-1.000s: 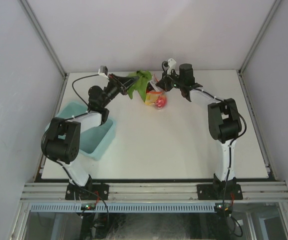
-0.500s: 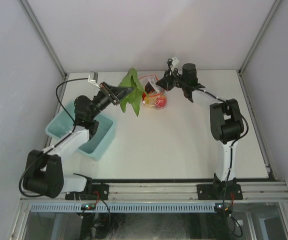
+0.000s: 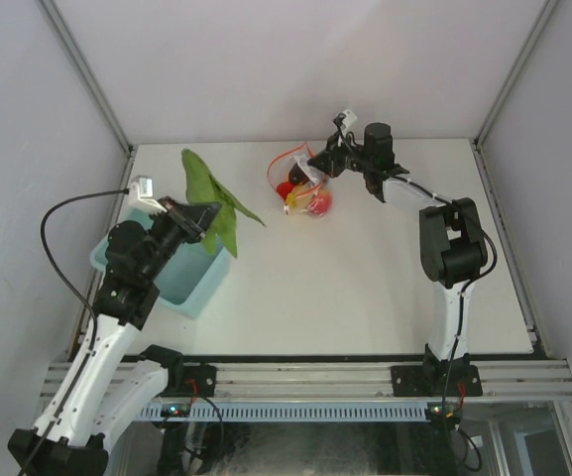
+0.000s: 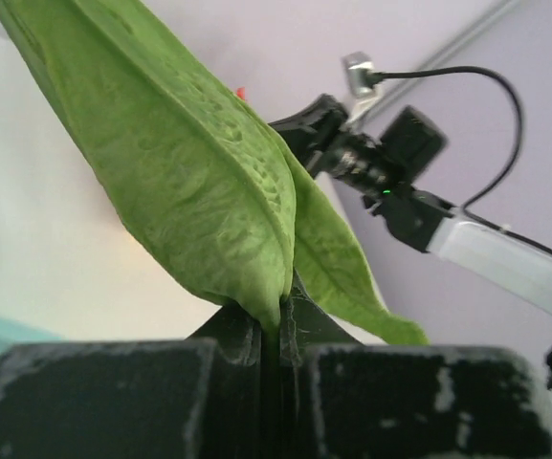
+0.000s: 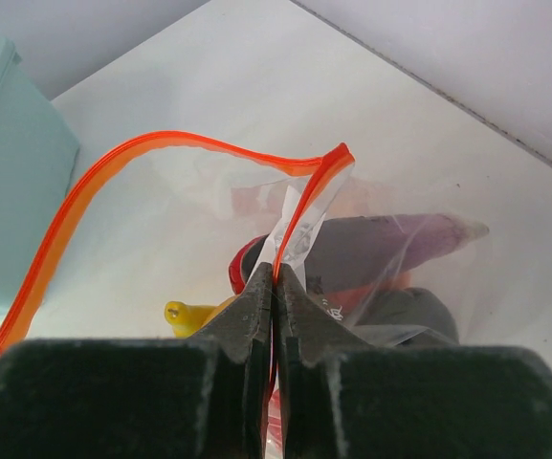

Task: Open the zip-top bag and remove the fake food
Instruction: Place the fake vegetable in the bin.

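Overhead view. My left end effector (image 3: 188, 212) is clamped on a green leaf (image 3: 211, 198), one piece of the fake food. It holds the leaf in the air, apparently over the far side of the light blue bin (image 3: 191, 285). The leaf is outside the bag (image 3: 297, 183) and well apart from it. My right end effector (image 3: 317, 169) is at the far middle of the bench (image 3: 365, 288), closed on the bag's upper edge. The bag mouth stands open, with its red-orange zip strip (image 3: 278, 167) parted into a loop. A red fruit (image 3: 319, 203) sits low in the bag, against the bench.

Left wrist view. Both fingers are pressed together on the base of the leaf, which fans up and away from the camera.

Right wrist view. The fingers are shut on a thin flap of clear plastic at the strip. Inside the bag lie a purple piece (image 5: 390, 239), a yellow banana (image 5: 187, 313) and the red fruit. The slider cannot be located.

Task status, as I judge it:
- Opening: complete, since the strip is parted.
- Removal: the leaf is out but not yet set down.
- Remaining: at least three pieces are in the bag, and each needs its own reach while the right grip keeps the mouth open.
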{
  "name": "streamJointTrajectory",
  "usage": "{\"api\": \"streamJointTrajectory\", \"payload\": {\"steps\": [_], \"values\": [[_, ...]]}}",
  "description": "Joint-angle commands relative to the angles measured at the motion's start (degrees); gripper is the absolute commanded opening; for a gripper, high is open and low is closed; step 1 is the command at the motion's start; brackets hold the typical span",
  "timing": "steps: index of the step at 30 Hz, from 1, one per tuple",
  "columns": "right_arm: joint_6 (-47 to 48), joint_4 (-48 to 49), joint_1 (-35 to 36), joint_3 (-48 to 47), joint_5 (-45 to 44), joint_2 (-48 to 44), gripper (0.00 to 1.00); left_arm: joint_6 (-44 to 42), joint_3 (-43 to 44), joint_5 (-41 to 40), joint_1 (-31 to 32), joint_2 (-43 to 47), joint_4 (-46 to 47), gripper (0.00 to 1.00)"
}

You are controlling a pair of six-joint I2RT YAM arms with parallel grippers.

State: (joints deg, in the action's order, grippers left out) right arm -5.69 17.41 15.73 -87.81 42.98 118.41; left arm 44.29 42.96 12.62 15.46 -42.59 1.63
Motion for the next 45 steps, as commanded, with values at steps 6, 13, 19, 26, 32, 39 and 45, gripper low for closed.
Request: {"api": "streamJointTrajectory", "payload": {"steps": [6, 13, 19, 26, 32, 39, 45], "values": [[-1.1, 2.9, -0.2, -0.4, 1.6, -3.6, 0.00, -4.5, 1.8, -22.0, -0.4, 7.1, -22.0, 0.00], [-1.0, 2.4, -0.2, -0.8, 1.7, -3.4, 0.00, -4.0, 5.6, -25.2, -1.4, 5.4, -30.1, 0.00], [-0.4, 1.5, -0.1, -1.3, 1.6, -3.1, 0.00, -1.2, 7.3, -26.2, -4.1, 3.6, -34.7, 0.00], [-0.5, 1.0, -0.3, -1.7, 1.8, -2.9, 0.00, 7.7, 9.0, -33.0, -6.6, -0.4, -42.5, 0.00], [-0.5, 1.0, -0.2, -1.7, 1.9, -2.9, 0.00, 10.4, 9.1, -33.0, -10.5, -3.7, -42.4, 0.00], [-0.3, 0.6, -0.3, -1.8, 2.0, -2.7, 0.00, 11.7, 6.3, -25.5, -11.7, -6.2, -35.6, 0.00], [-0.3, 0.5, -0.2, -2.1, 2.2, -2.7, 0.00, 11.5, 4.5, -22.8, -11.7, -6.9, -33.6, 0.09]]}}
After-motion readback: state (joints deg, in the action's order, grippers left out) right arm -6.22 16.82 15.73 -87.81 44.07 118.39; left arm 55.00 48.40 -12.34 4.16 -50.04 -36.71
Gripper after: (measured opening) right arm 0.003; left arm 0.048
